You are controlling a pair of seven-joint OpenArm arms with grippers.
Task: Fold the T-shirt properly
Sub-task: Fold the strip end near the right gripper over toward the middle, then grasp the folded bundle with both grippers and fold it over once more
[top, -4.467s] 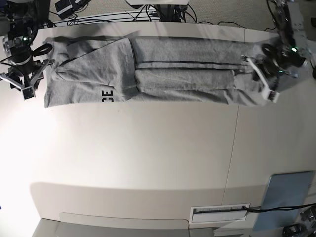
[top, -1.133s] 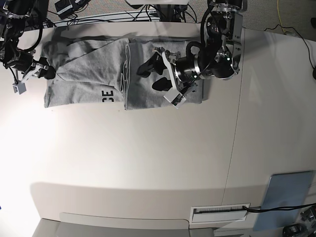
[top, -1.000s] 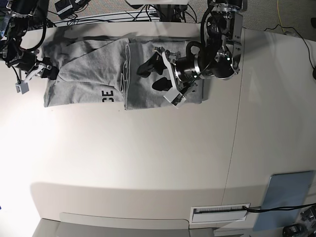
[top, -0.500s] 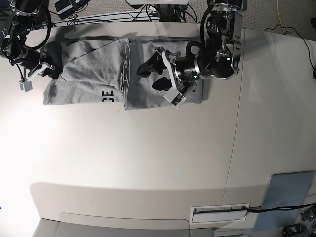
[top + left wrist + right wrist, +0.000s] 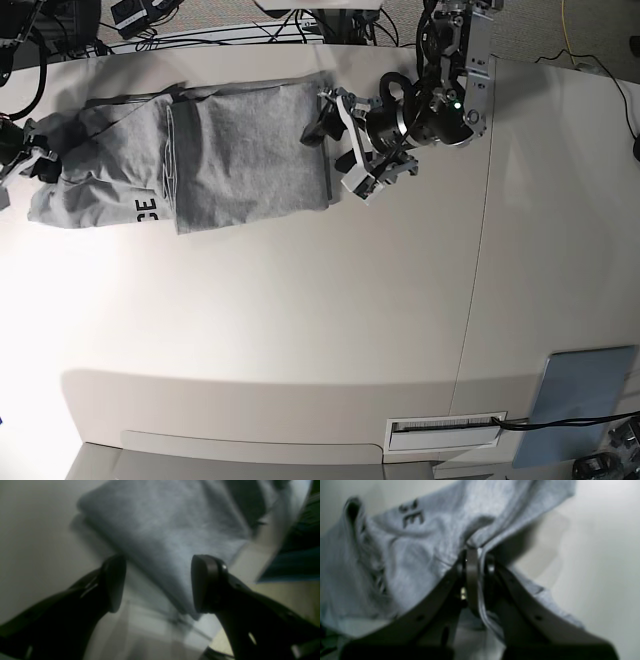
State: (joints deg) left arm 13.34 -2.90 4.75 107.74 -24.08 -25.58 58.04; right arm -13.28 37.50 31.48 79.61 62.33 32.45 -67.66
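Observation:
The heather-grey T-shirt (image 5: pixel 240 150) lies folded lengthwise along the far left of the table, with black letters (image 5: pixel 147 209) showing near its front edge. My right gripper (image 5: pixel 28 168) is at the shirt's left end, shut on a bunched fold of the T-shirt (image 5: pixel 425 545), with the pinch at the fingertips (image 5: pixel 472 562). My left gripper (image 5: pixel 335 143) hovers at the shirt's right edge, open. In the left wrist view the folded corner of the T-shirt (image 5: pixel 160 535) lies between and beyond its spread fingers (image 5: pixel 113 580), which hold nothing.
A blue-grey panel (image 5: pixel 580 395) lies at the front right corner, and a slotted white plate (image 5: pixel 445 428) sits near the front edge. Cables (image 5: pixel 200 30) run behind the table's far edge. The right gripper is close to the table's left edge.
The right gripper closed on the shirt's left end and the whole shirt now lies farther left. The left gripper, earlier over the folded part, now stands open at the shirt's right edge.

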